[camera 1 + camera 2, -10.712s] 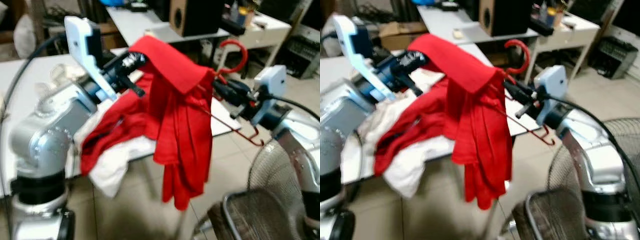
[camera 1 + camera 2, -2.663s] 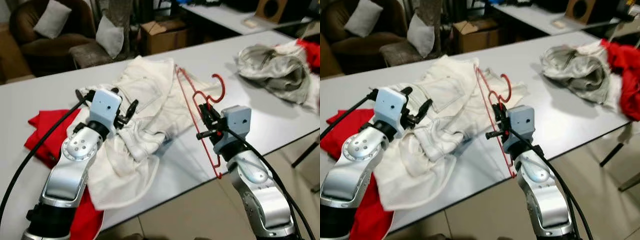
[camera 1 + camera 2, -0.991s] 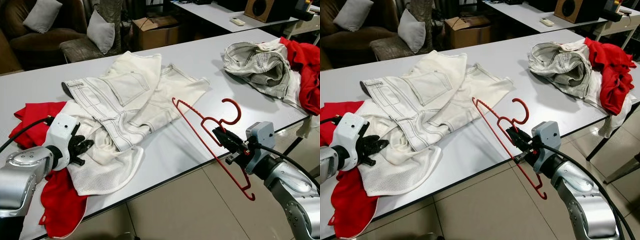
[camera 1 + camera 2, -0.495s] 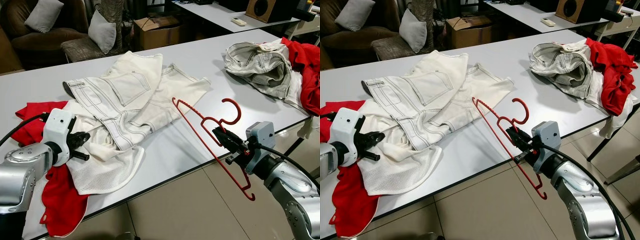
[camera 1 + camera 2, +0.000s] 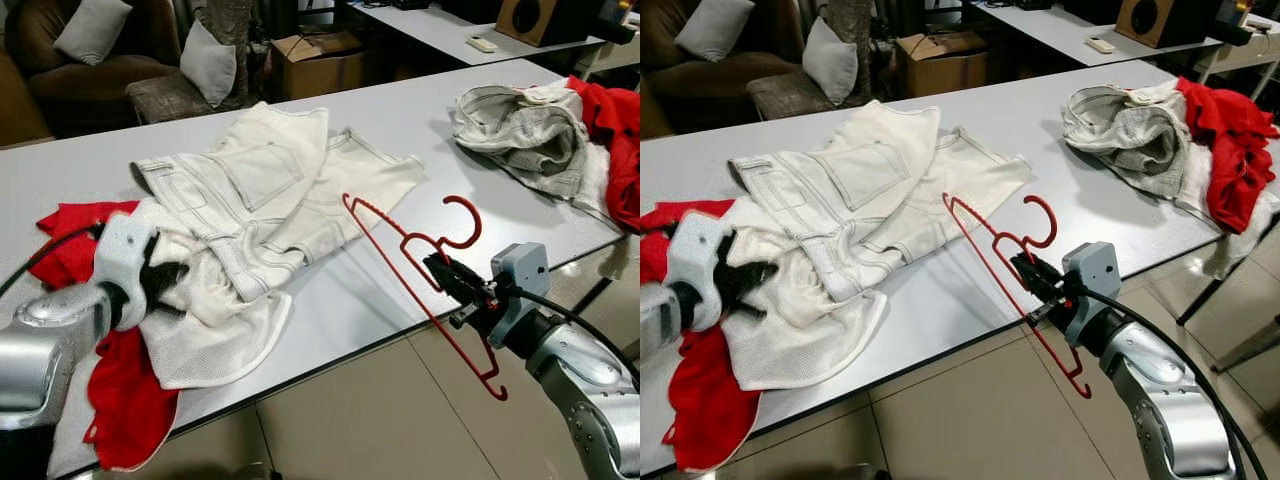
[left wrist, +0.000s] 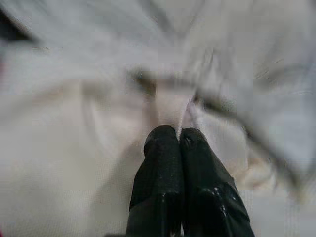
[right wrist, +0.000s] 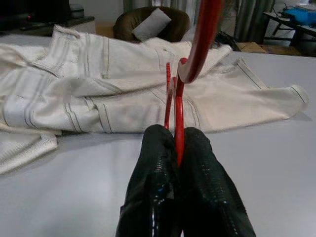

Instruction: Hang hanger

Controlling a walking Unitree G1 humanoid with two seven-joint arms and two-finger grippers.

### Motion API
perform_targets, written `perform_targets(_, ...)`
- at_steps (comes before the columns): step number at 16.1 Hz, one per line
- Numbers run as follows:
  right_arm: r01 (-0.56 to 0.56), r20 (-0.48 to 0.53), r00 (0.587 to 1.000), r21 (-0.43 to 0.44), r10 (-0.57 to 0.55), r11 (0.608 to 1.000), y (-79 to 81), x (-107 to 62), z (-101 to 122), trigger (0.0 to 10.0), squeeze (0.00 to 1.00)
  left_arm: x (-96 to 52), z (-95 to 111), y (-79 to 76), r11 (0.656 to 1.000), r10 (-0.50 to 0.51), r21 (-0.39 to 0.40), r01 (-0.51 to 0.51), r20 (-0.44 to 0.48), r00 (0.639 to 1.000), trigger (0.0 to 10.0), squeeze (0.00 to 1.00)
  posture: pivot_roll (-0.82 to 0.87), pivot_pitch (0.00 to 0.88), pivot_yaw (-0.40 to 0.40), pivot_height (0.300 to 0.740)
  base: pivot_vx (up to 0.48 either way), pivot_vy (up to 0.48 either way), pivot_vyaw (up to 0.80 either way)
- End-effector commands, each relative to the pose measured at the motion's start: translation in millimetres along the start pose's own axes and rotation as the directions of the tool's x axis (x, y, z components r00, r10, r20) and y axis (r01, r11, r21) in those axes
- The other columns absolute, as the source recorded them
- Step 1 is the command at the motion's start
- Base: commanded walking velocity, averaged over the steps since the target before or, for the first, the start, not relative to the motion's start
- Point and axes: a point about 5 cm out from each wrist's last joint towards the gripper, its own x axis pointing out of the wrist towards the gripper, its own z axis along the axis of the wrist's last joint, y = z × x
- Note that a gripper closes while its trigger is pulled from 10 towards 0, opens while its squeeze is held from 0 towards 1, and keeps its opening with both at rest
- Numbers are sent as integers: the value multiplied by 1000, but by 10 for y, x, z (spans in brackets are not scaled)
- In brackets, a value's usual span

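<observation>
Right pincer (image 5: pixel 446 276) is clenched on the red hanger (image 5: pixel 405 262) near its neck, holding it above the tabletop's (image 5: pixel 400 120) near edge, hook up, long axis slanting down past that edge toward the floor. Left pincer (image 5: pixel 172 280), fingers pressed together, noses into the white mesh cloth (image 5: pixel 262 190) at the near left edge. Compared with a second ago, the left pincer has pushed further into the cloth; the hanger has barely shifted.

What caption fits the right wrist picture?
Right gripper shut on red hanger, above grey table with white trousers.
</observation>
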Motion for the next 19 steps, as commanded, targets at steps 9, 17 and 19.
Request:
perform_targets(9, -257, 303, 929, 115, 212, 960, 184, 22, 564, 10000, 0, -289, 1785, 166, 992, -84, 125, 7, 621, 780, 0, 0, -52, 0, 25, 740, 0, 0, 0)
perform_targets(17, -293, 421, 884, 156, 204, 943, 136, -12, 810, 10000, 0, -302, 2359, -8, 964, -244, 256, 76, 730, 638, 0, 0, -60, 0, 34, 740, 0, 0, 0)
perform_targets(19, -285, 418, 888, 172, 192, 943, 133, -29, 789, 10000, 0, -115, 2175, -31, 968, -231, 229, 98, 677, 699, 0, 0, -61, 0, 34, 740, 0, 0, 0)
